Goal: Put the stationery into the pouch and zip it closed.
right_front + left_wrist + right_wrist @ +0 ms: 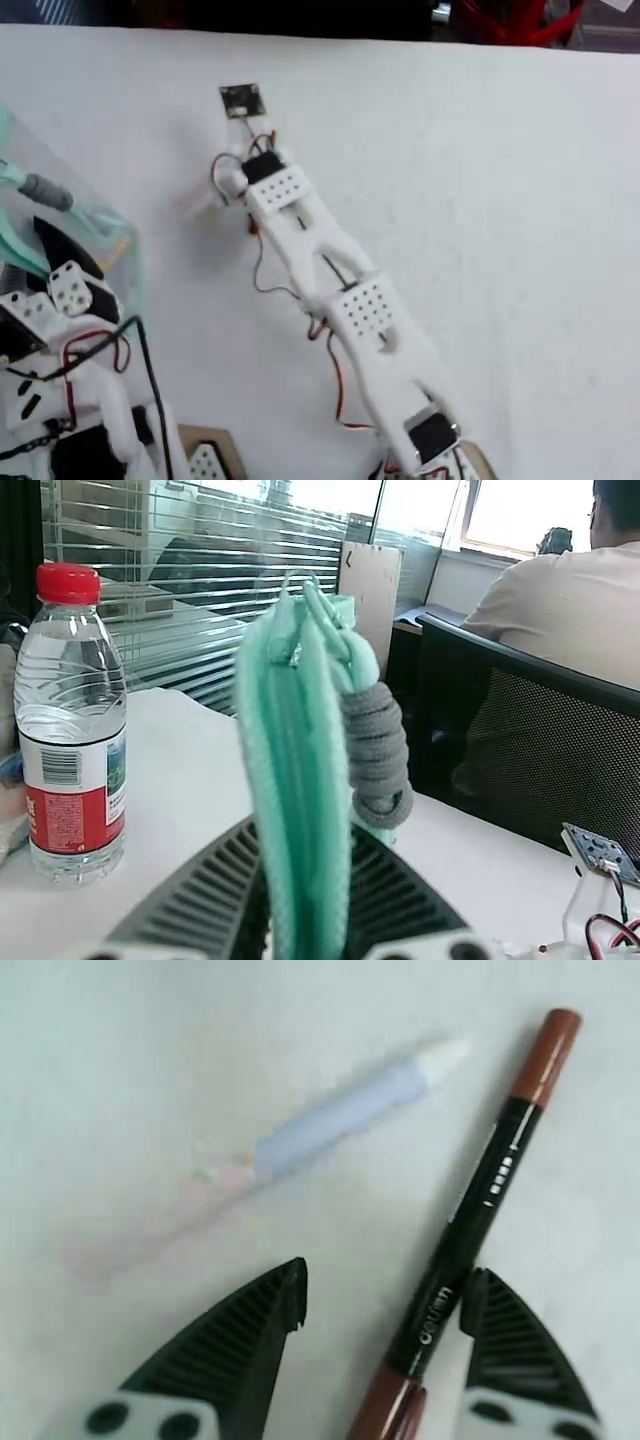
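The right claw [388,1272] hangs spread over the table [90,1050], with the black-and-brown pen [470,1225] between its fingers, close to one. Best, I judge, to centre on the barrel before closing, or it may roll. A pale blue pen [335,1120] lies just beyond the tips. The left claw [305,830] pinches the teal pouch [295,720] by its zip edge. Count — two pens, one pouch, one water bottle [70,710].

The right end effector [388,1278], spread wide, straddles a black-and-brown pen [480,1210] beside a pale blue pen [335,1122].
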`<state>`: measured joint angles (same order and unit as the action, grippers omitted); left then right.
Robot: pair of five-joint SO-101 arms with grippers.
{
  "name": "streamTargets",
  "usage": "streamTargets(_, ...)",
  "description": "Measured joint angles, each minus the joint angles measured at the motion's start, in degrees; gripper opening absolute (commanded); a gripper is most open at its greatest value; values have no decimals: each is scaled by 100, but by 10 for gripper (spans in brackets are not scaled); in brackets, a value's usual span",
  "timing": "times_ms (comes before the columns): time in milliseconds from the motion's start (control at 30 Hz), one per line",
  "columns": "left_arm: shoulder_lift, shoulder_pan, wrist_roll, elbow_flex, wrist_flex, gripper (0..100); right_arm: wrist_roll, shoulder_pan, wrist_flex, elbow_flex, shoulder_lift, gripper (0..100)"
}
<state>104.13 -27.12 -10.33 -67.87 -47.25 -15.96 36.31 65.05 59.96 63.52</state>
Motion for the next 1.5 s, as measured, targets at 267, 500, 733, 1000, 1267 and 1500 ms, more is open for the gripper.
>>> streamTargets(267, 9, 44, 0, 0, 0, 24, 0, -105, 202, 26, 18, 20)
streamTargets(500, 9, 44, 0, 0, 0, 24, 0, -202, 1178, 229, 9, 18)
streamTargets(733, 9, 44, 0, 0, 0, 24, 18, -404, 2901, 1336, -105, 18)
streamTargets(1000, 9, 659, 0, 0, 0, 27, 325, -1011, 3385, 2145, -923, 17)
streamTargets(1267, 9, 1855, 70, -422, 642, 27, 334, -1864, 3402, 1459, -2655, 17)
streamTargets(1500, 9, 3235, 642, -431, 800, 25, 378, -2356, 3402, -853, -4985, 18)
